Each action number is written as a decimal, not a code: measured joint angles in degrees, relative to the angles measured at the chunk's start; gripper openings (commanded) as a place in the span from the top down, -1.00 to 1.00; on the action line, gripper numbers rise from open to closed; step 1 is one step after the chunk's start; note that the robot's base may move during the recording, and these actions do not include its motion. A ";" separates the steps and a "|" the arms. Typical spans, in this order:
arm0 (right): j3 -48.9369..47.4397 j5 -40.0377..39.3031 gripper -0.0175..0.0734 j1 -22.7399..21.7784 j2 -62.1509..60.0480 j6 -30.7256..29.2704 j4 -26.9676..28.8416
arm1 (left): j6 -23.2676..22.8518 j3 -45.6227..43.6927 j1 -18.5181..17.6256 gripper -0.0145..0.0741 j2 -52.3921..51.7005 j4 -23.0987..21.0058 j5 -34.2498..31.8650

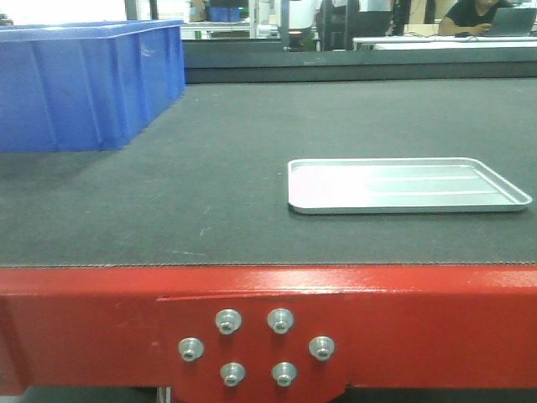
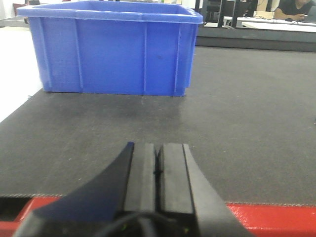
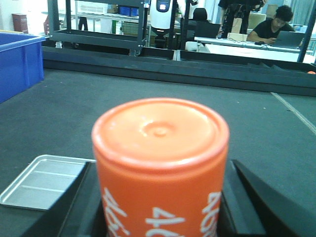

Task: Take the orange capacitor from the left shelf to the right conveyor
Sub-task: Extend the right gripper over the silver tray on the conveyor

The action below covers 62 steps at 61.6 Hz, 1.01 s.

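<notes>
Orange capacitor [image 3: 160,163] in right end effector [image 3: 160,210], near tray [image 3: 44,180].

Tray [image 1: 407,185] lay on the conveyor belt [image 1: 210,193]. Bin [image 1: 84,84] stood on the belt left of the tray and further back, well apart from it. Frame edge [image 1: 419,311] ran in front of the tray, with the bolt cluster [image 1: 256,346] on it, left of the tray. Seated person [image 1: 478,15] was behind the tray, past the belt. Capacitor [image 3: 160,163] sat upright in the right gripper [image 3: 163,217], in front and right of the tray. Left gripper [image 2: 158,168] hung over the frame edge, in front of the bin
</notes>
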 measured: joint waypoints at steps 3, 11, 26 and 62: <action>0.00 0.00 0.49 0.00 0.00 0.00 0.00 | 0.00 0.00 0.00 0.96 0.00 0.00 0.00; 0.00 0.00 0.49 0.00 0.00 0.00 0.00 | 0.00 0.00 0.00 0.96 0.00 0.00 0.00; 0.00 0.00 0.49 0.00 0.00 0.00 0.00 | 0.00 0.00 0.00 0.96 0.00 0.00 0.00; -0.73 -5.18 0.49 0.00 6.40 0.00 0.00 | 0.00 0.00 0.00 0.96 0.00 0.00 0.00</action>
